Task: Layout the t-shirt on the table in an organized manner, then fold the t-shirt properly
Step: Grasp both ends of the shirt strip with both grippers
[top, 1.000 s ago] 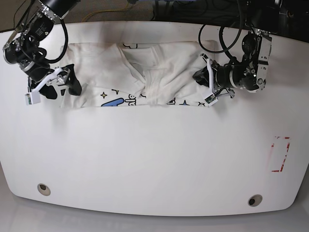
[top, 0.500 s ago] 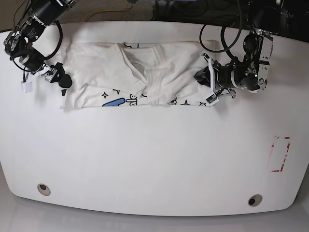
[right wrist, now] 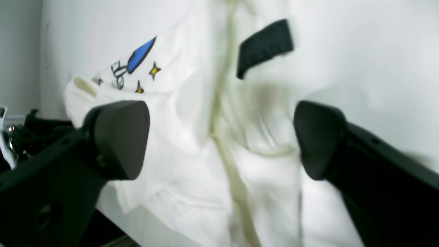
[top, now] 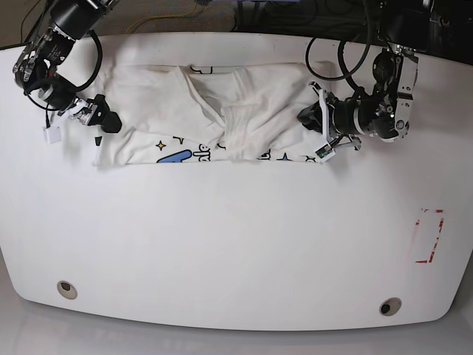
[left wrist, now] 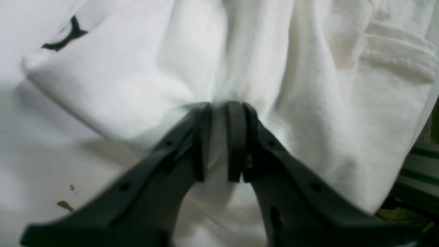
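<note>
1. The big shiny white bench (top: pixel 222 244) has two small round holes (top: pixel 67 288) near its front edge, one on each side.
2. A red dashed box mark (top: pixel 429 235) sits on the bench, off to one side and well apart from the cloth.
3. The white cotton t-shirt (top: pixel 214 122) lies far back on the bench, bunched into a long wrinkly strip.
4. Little yellow stars and a blue shape (top: pixel 171 156) show along the front edge of the t-shirt.
5. The left arm's black tool (left wrist: pixel 219 140) is clenched on a fold of the t-shirt at one end of the strip. Its two fingers (left wrist: pixel 200 137) are pressed close, with white cloth pinched between them.
6. The right arm's black tool (right wrist: pixel 219 137) is released, with its two rounded pads (right wrist: pixel 120 137) spread wide apart. The t-shirt lies under the gap, and the pads do not touch it.
7. In the base view, the right tool sits at the other end of the strip, just beside the t-shirt's edge.
</note>
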You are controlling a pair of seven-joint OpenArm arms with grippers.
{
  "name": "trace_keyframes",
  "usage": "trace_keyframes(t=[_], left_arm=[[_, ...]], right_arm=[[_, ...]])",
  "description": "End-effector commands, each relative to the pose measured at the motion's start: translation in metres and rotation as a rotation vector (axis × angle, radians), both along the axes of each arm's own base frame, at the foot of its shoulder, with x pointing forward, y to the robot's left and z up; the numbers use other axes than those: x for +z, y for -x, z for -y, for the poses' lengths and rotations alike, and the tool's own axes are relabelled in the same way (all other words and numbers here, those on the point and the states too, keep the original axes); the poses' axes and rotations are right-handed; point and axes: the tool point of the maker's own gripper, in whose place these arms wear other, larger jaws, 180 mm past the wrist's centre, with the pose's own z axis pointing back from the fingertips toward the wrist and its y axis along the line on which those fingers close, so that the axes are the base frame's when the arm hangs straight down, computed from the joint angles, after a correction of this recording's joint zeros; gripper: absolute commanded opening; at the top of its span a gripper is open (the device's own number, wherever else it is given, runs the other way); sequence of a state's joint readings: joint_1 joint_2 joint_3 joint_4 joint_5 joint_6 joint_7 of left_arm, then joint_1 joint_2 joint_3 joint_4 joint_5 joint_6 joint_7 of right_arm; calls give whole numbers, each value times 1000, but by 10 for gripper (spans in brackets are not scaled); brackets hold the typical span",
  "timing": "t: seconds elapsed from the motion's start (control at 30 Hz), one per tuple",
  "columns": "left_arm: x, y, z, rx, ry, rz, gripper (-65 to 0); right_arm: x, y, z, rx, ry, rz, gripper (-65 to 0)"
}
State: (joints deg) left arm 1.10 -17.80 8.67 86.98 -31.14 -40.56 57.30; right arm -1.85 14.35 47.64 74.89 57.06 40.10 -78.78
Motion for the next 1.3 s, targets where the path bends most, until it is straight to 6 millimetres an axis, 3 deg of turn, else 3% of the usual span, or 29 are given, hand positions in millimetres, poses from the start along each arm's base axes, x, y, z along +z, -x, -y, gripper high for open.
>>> trace_keyframes(t=[0.0,0.1,0.27,0.4,0.53,0.63,0.77,1.0,1.13,1.27], left_arm=[[-12,7,-22,-7,-121,-37,-575],[-12,7,-22,-7,-121,-37,-575],[-12,7,-22,-7,-121,-37,-575],[-12,7,-22,-7,-120,-37,-575],[-12,7,-22,-7,-120,-37,-574],[-12,7,-22,-7,-120,-37,-574],[-13,7,-19,-9,-115,-37,-571],[-19,3,13,-70,-82,-62,-571],[-31,5,26,-93,-74,-111,-571],[-33,-5,45,-85,-35,-128,-571]], right_arm=[[2,0,-8,40,23,-5,0],[4,-2,-21,70,25,6,-2],[6,-2,-33,104,36,15,-87],[9,-7,-36,105,39,37,-254],[10,-8,-36,106,41,44,-504],[13,-10,-35,112,52,53,-637],[31,-17,-34,127,104,106,-645],[68,-22,-35,172,231,209,-645],[86,-24,-52,242,283,263,-645],[108,-29,-77,331,334,340,-645]])
